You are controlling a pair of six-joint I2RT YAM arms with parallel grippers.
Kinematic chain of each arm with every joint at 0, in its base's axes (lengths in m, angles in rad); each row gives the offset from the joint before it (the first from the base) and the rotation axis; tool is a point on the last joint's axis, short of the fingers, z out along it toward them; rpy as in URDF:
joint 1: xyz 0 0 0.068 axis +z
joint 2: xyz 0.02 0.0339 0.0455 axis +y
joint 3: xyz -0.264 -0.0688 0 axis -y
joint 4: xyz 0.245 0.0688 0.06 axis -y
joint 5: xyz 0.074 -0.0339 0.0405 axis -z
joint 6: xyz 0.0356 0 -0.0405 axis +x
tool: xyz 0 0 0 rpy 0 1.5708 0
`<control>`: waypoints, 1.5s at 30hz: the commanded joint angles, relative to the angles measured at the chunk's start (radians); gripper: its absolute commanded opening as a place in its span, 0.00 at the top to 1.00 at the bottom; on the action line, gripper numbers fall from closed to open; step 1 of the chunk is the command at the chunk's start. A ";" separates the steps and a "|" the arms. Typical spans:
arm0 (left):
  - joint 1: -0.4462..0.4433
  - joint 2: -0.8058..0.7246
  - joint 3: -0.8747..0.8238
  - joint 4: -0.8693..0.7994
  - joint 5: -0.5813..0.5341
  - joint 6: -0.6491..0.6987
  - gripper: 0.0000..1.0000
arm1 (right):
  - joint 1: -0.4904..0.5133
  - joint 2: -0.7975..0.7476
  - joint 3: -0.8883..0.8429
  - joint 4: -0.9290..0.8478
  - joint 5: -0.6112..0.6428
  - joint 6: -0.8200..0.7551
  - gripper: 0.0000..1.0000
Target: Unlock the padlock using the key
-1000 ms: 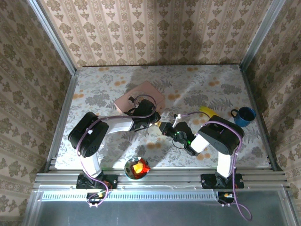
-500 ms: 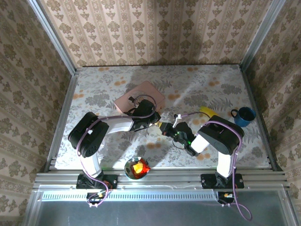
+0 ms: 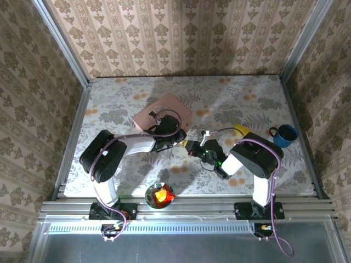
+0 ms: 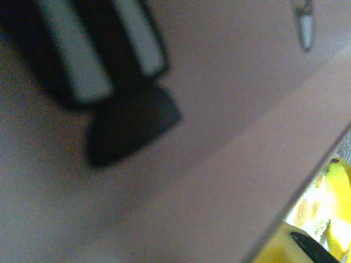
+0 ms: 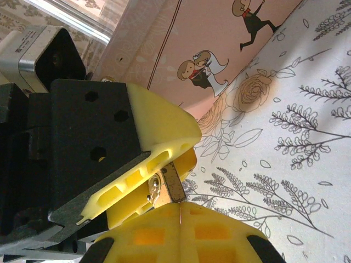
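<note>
The small brass padlock [image 5: 164, 186] sits pinched between the two yellow fingers of my left gripper [image 5: 176, 164], a silvery bit of metal showing at its left side. My right gripper [image 5: 180, 211] is shut, its yellow pads pressed together along a thin seam that meets the padlock's lower edge. The key is hidden; I cannot tell whether it lies inside that seam. From above, the left gripper [image 3: 185, 143] and right gripper [image 3: 197, 150] meet tip to tip just in front of the pink box [image 3: 162, 114].
The pink box [image 4: 192, 137] lies blurred and very close under the left wrist. A yellow banana [image 3: 239, 129] lies right of the grippers, a blue mug [image 3: 285, 135] beyond it. A bowl [image 3: 159, 195] holding something orange-red stands at the front edge.
The right gripper's fingers have closed fully. Both grippers have barely moved, still joined at the padlock.
</note>
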 commanded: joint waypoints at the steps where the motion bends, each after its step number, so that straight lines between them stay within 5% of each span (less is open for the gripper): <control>1: -0.043 0.014 -0.002 -0.014 0.142 -0.005 1.00 | -0.020 0.019 0.083 0.061 0.008 -0.019 0.99; 20: -0.015 0.000 -0.044 -0.006 0.110 -0.034 1.00 | -0.035 -0.178 -0.032 -0.232 0.006 -0.036 0.55; 36: -0.008 0.011 -0.035 -0.003 0.122 -0.038 1.00 | -0.006 -0.527 -0.104 -0.598 0.059 -0.070 0.49; 45: -0.007 0.008 -0.035 -0.008 0.121 -0.038 1.00 | 0.016 -0.526 -0.079 -0.627 0.025 -0.072 0.50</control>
